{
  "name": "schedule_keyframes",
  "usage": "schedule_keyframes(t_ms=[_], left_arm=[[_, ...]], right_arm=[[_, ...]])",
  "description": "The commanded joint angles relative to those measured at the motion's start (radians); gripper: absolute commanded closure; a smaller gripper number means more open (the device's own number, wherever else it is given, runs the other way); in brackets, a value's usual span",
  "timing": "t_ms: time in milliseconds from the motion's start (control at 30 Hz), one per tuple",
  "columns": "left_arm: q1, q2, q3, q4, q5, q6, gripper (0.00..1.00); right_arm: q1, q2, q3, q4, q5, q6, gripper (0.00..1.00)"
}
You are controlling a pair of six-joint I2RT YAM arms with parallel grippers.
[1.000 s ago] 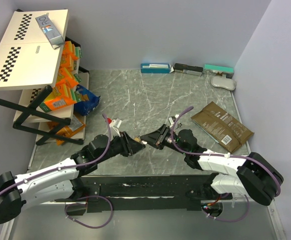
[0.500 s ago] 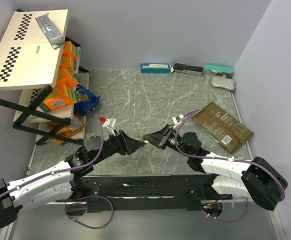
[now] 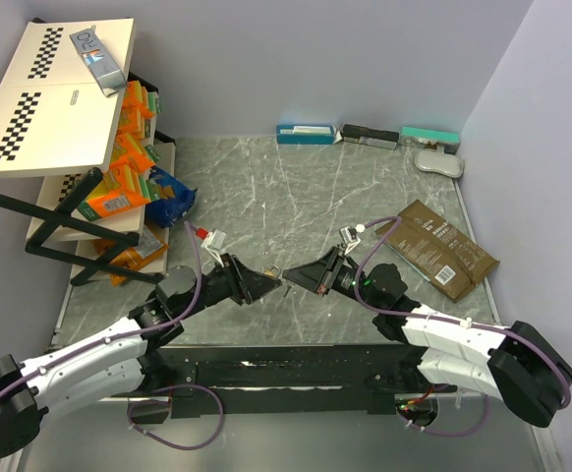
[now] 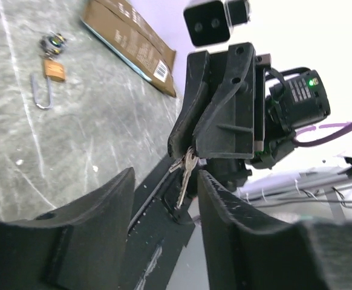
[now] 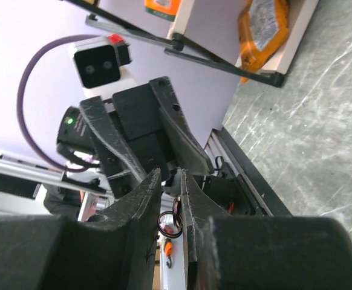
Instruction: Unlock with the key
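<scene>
A shelf [image 3: 60, 108] full of snack bags [image 3: 124, 182] stands at the left of the table [image 3: 266, 197]. The 2 arms meet near the front edge, tip to tip. The left gripper [image 3: 271, 281] has its fingers apart, and nothing is between them. Just to its right, the right gripper [image 3: 291, 272] has its fingers pressed together on the keys [image 4: 186, 169]. The keys hang down from its tip, up off the table. The lock [image 4: 54, 69] lies flat on the table, well apart from the keys. It is near a brown pack [image 3: 435, 248] at the right.
</scene>
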Motion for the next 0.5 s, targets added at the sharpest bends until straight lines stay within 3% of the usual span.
schedule_keyframes(t_ms=[0,467], left_arm=[[0.005,0.025,0.014,0.118,0.085,-0.019,0.51],[0.003,0.085,0.009,0.197,0.144,-0.052,0.6]], right_arm=[[-0.007,-0.043,0.028,0.01,-0.029,-0.015,1.0],[-0.008,-0.017,0.035,0.044,-0.064,0.006,1.0]])
